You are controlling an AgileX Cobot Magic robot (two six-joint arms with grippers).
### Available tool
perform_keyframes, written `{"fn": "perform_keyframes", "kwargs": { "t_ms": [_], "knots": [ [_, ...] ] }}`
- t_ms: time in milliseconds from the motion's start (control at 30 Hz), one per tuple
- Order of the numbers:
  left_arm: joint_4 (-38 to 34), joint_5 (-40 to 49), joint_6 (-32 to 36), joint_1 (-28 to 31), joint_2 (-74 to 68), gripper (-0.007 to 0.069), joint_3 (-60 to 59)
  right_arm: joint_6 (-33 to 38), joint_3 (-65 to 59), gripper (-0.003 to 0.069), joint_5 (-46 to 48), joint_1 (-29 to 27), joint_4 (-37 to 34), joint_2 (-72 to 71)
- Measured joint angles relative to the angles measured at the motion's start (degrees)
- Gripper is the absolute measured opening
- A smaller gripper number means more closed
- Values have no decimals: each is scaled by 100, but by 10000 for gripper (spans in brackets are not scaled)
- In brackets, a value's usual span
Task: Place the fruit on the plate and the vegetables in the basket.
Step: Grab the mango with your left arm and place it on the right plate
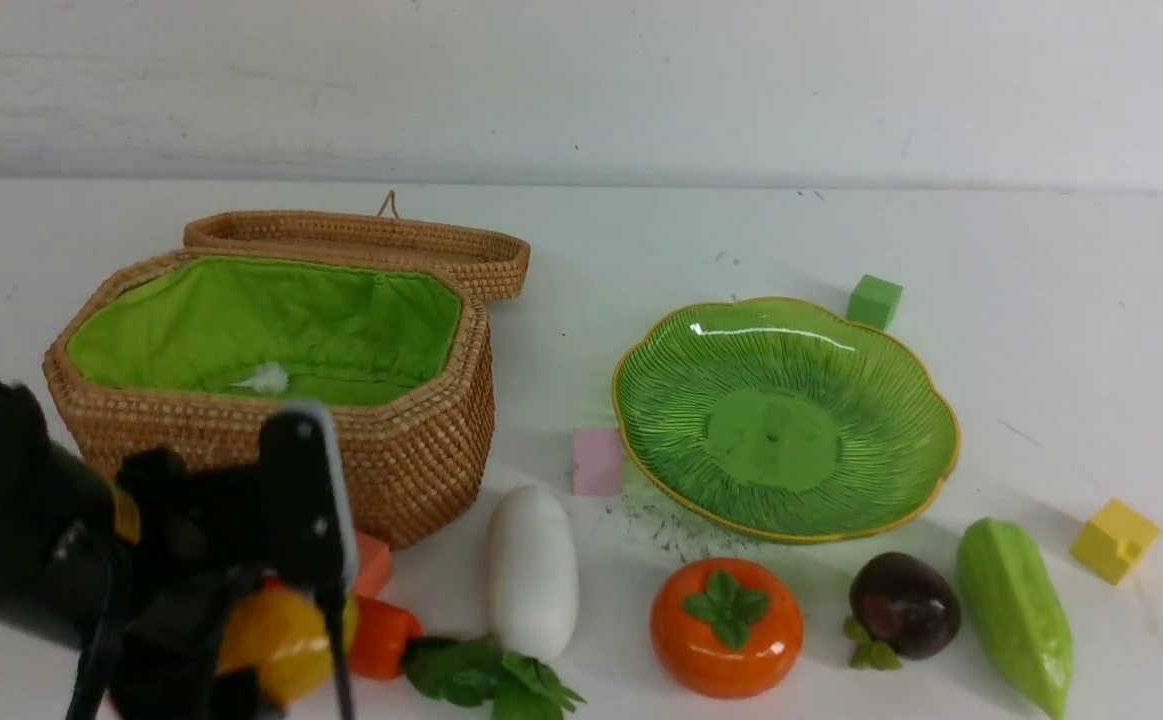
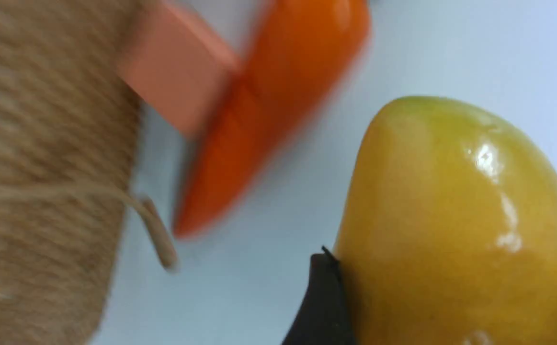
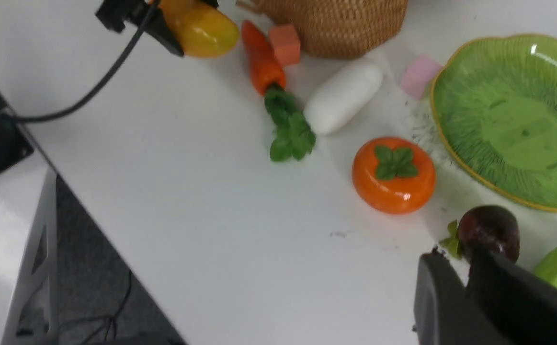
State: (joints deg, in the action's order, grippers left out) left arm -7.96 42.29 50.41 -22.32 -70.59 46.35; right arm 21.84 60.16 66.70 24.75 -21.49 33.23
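My left gripper (image 1: 281, 640) is shut on the yellow-orange mango (image 1: 276, 640) (image 2: 450, 215), held a little off the table in front of the open wicker basket (image 1: 411, 450). The carrot (image 1: 381, 635) and white radish (image 1: 531, 570) lie just to its right. Further right are the persimmon (image 1: 726, 625), mangosteen (image 1: 903, 605) and bitter gourd (image 1: 1016, 610), all in front of the green plate (image 1: 786, 420), which holds nothing. My right gripper (image 3: 455, 256) is partly open and empty, hovering near the mangosteen (image 3: 489, 230); it does not show in the front view.
Small cubes are scattered about: a salmon one (image 1: 373, 565) against the basket, a pink one (image 1: 597, 462) left of the plate, a green one (image 1: 874, 300) behind it, a yellow one (image 1: 1114, 540) at the far right. The basket lid (image 1: 361, 235) lies open behind.
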Motion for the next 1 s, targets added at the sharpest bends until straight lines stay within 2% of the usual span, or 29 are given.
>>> {"fn": "perform_keyframes", "kwargs": {
  "t_ms": [133,167,300,400,433,567,667,767,867,1000],
  "knots": [
    [-1280,-582,-20,-476,-19,554,712,-560,0,110,-803,0,166,0],
    [-1508,-765,-20,-773,-186,554,950,-727,0,110,-999,0,219,0],
    [-1818,-1171,-242,-1444,-1043,554,1882,-1303,0,110,-1542,0,481,0],
    [-1880,-1381,-544,-1649,-2099,554,2863,-1648,0,113,-1654,0,677,0],
    [-1880,-1381,-570,-1649,-2099,554,2863,-1648,0,113,-1654,0,677,0],
    [-1761,-1236,-1044,-1662,-3812,554,4494,-1851,0,115,-1528,0,773,0],
    [-1501,-921,-1270,-1662,-4551,554,5313,-1871,0,115,-1365,0,773,0],
    [-912,-393,-1759,-1665,-5535,554,6530,-1878,0,118,-1142,0,773,0],
    [-496,-140,-2201,-1665,-6002,554,7172,-1878,0,121,-1023,0,773,0],
    [-311,-205,-2628,-1665,-6221,555,7477,-1878,0,124,-909,0,773,0]
  ]
}}
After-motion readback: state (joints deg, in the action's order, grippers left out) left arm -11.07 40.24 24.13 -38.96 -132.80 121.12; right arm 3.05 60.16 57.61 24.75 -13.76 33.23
